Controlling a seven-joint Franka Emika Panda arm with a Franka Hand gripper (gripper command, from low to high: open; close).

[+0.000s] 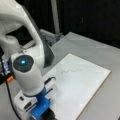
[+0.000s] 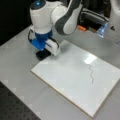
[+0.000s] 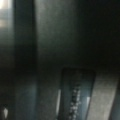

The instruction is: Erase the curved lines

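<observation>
The curve lines [image 2: 91, 74] are a thin dark wavy squiggle on the right part of the white board [image 2: 67, 75]; they also show in a front view at the board's upper middle as curve lines [image 1: 71, 71] on the white board [image 1: 75, 95]. My gripper [image 2: 43, 52], below its blue and white mount, hangs low just off the board's left corner, far from the squiggle. A small black block [image 2: 41, 55] sits right under it on the grey table. In a front view the gripper [image 1: 47, 113] is at the bottom edge. The wrist view is dark and shows only blurred surfaces.
The board lies on a grey table [image 2: 17, 55]. An orange part [image 2: 81, 27] and a metal frame [image 2: 93, 18] stand behind the arm. A black perforated surface [image 2: 12, 107] fills the bottom left corner. A metal pole [image 1: 55, 17] rises at the back.
</observation>
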